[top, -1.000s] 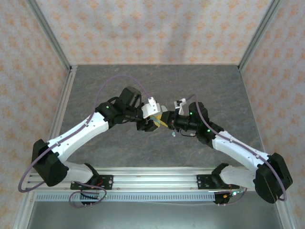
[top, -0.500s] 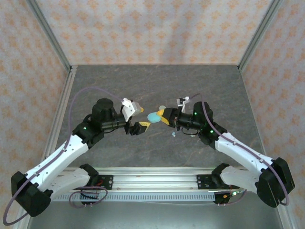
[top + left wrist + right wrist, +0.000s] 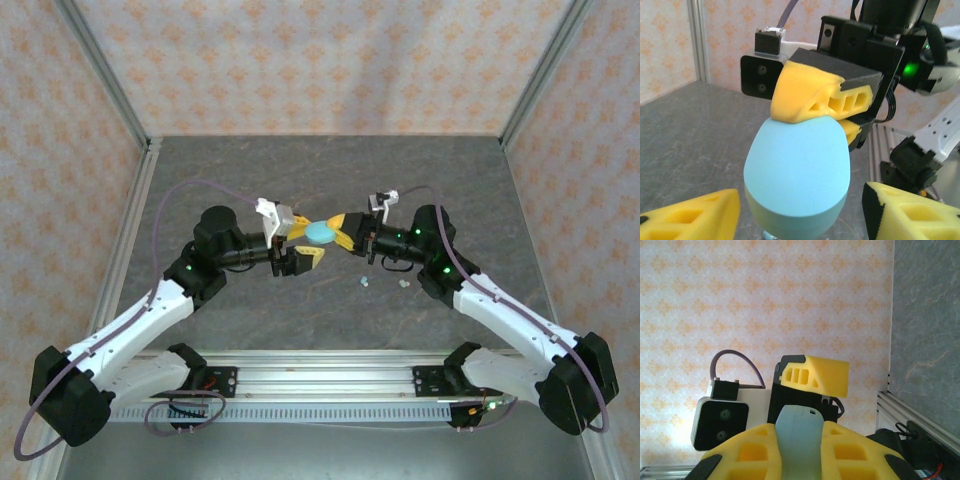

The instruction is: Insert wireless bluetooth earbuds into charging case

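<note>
The charging case [image 3: 322,232], a smooth pale-blue oval shell, hangs in mid-air at the centre of the top view, above the grey table [image 3: 450,180]. It looks hard, light and slippery, with rounded sides that could squirt out of a loose pinch. The safest hold is probably across its flatter faces, near the seam. The right gripper [image 3: 338,238] is clamped on one end of it. In the right wrist view, its yellow fingers [image 3: 850,452] press the case from both sides.

The left gripper [image 3: 303,240] has its jaws apart. In the left wrist view, its fingers [image 3: 690,217] stand at lower left and lower right of the case without touching it.

Two earbuds [image 3: 365,283] lie on the table just below centre, near each other. They are tiny and likely to roll or skid, so they call for a fine fingertip pinch from above.

Both arms reach inward from the lower corners, elbows bent, wrists level and facing each other.
</note>
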Motion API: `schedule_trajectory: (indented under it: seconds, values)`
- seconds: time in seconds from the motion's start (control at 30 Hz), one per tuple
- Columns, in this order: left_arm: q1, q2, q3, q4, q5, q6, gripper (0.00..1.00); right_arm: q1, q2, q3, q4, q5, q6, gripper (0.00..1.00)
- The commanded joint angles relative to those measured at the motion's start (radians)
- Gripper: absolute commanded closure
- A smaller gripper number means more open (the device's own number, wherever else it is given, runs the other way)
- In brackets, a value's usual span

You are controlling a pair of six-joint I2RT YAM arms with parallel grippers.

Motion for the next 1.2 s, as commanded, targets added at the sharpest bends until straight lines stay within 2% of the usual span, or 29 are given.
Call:
schedule_trajectory:
  seconds: [0.0,0.2,0.8,1.17]
  values:
    - [0.003,0.017,0.030,0.066,0.056,-0.027,0.42,-0.003,-0.010,0.025,0.074,-0.016,0.036,1.00]
    - [0.002,0.039,0.069,0.058,0.085,-0.033,0.54,-0.004,-0.005,0.012,0.101,-0.015,0.052,1.00]
    - [-0.006,0.041,0.081,0.139,0.091,-0.114,0.50,-0.004,0.025,-0.030,0.217,-0.021,0.107,1.00]
    - [-0.005,0.039,0.088,0.156,0.094,-0.132,0.61,-0.004,0.022,-0.055,0.230,-0.019,0.118,1.00]
